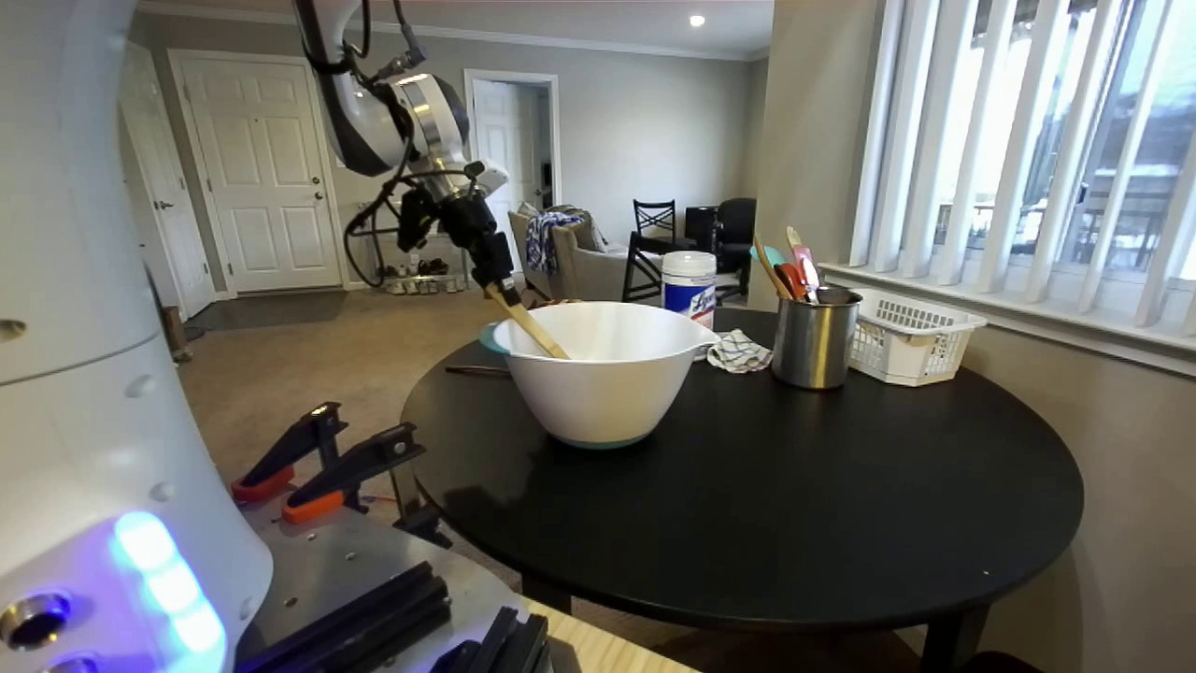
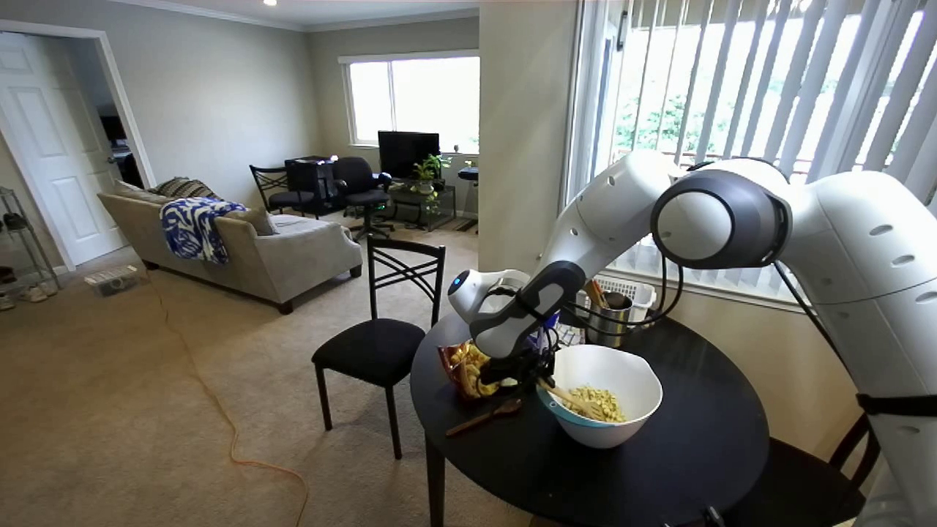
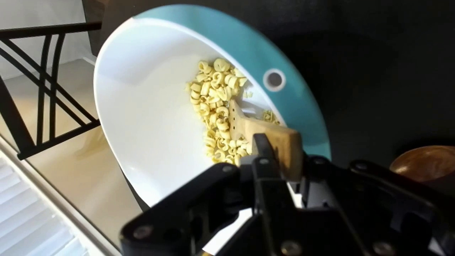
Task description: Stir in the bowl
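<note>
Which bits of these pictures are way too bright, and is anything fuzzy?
In an exterior view, the blue lights on the rounded white robot base glare almost white; in an exterior view, the far rectangular window is washed out; in the wrist view, the black gripper looks dark and a bit fuzzy, while the curly yellow pasta in the round white bowl looks crisper.

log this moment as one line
jaws: shut on wooden utensil | its head: inside white bowl | contents: curled yellow pieces | bowl: on table
</note>
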You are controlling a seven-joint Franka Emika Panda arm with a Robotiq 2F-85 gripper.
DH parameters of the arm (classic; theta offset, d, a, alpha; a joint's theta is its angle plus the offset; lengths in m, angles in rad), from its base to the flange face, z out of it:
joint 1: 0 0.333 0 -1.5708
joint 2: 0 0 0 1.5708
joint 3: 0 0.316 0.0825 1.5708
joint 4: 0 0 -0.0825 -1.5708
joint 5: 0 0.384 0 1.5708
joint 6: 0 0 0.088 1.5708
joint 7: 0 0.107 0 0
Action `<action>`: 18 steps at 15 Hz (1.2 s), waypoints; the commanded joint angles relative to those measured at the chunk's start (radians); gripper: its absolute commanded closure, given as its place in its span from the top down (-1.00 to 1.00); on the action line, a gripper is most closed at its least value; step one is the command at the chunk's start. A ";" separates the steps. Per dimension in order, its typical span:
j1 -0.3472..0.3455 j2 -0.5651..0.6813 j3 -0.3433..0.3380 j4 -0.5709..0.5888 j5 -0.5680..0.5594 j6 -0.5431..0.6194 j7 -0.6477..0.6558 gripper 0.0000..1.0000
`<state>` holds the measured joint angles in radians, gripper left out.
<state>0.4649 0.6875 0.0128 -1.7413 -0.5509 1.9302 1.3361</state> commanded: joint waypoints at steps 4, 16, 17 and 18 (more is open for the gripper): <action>0.000 -0.017 0.008 0.008 -0.032 -0.092 -0.063 -0.94; -0.179 -0.197 0.037 -0.002 0.215 -0.059 -0.292 -0.94; -0.198 -0.202 0.036 -0.001 0.264 -0.056 -0.293 -0.94; -0.213 -0.204 0.035 0.001 0.314 -0.061 -0.288 -0.94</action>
<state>0.3067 0.5232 0.0337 -1.7035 -0.3585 1.8461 1.0732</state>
